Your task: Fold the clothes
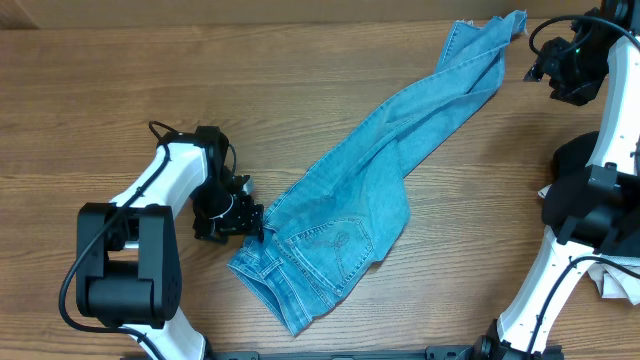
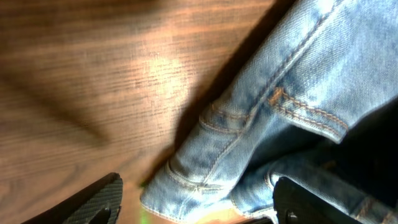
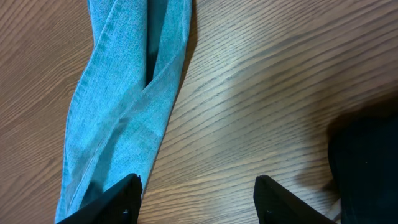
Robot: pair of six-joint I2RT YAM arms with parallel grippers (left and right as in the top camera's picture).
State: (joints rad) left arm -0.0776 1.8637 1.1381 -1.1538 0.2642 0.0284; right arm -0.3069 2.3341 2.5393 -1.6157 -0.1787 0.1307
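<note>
The light blue jeans (image 1: 370, 190) lie flat and diagonal on the wooden table, with the waistband at the lower left and the leg ends at the upper right. My left gripper (image 1: 245, 222) is open at the waistband's left corner. In the left wrist view the waistband corner (image 2: 205, 168) lies between the two spread fingers (image 2: 199, 208). My right gripper (image 1: 540, 68) is open just right of the leg ends. In the right wrist view its fingers (image 3: 198, 199) straddle bare wood, with the jeans leg (image 3: 124, 106) beside the left finger.
A dark garment (image 1: 575, 165) lies at the table's right edge under the right arm and also shows in the right wrist view (image 3: 367, 162). A whitish cloth (image 1: 612, 282) sits at the lower right. The table's far edge (image 1: 300, 20) runs along the top.
</note>
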